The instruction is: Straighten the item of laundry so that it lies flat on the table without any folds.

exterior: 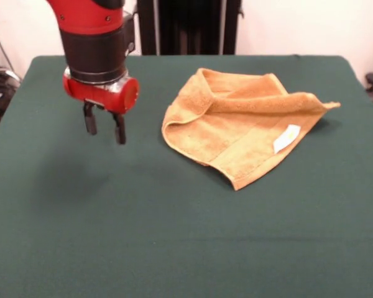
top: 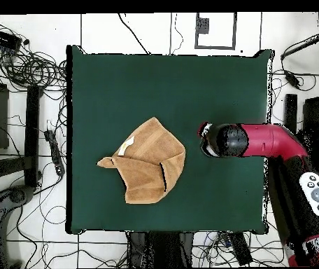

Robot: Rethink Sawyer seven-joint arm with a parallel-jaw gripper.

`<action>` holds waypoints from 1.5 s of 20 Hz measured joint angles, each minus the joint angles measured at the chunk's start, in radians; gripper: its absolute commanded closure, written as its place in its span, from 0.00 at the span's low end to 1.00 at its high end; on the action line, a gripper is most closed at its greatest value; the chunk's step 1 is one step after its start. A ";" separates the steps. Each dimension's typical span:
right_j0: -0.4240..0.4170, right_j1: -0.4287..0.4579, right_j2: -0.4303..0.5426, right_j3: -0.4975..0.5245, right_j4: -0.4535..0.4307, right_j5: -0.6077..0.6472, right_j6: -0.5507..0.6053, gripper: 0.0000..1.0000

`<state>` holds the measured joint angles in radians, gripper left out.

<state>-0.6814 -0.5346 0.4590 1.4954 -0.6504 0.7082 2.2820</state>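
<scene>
An orange-tan terry towel (exterior: 236,124) lies folded over itself on the dark green table (exterior: 174,236), right of centre in the front view. Its small white label (exterior: 286,138) shows near its right edge. One corner sticks out to the right. In the overhead view the towel (top: 148,164) lies near the table's middle, with the label (top: 126,146) at its upper left. My gripper (exterior: 104,128) hangs above the table to the left of the towel, apart from it. Its two black fingers (exterior: 89,121) stand apart and hold nothing. The arm's end (top: 211,140) shows to the right of the towel in the overhead view.
The table (top: 120,84) is far bigger than the towel. Cables and equipment (top: 22,70) lie on the floor around the table. The robot's pedestal (exterior: 186,28) stands at the table's far side.
</scene>
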 measured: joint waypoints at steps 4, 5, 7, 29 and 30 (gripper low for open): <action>0.091 -0.050 -0.037 0.008 0.019 0.000 0.008 0.00; 0.118 -0.066 -0.046 0.012 0.029 0.000 0.011 0.00; 0.155 -0.090 -0.053 0.021 0.052 0.000 0.015 0.00; 0.336 -0.194 -0.222 0.181 0.335 -0.014 0.023 0.00; 0.329 -0.186 -0.230 0.181 0.335 -0.021 0.023 0.00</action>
<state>-0.3521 -0.7205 0.2293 1.6767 -0.3155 0.6875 2.3045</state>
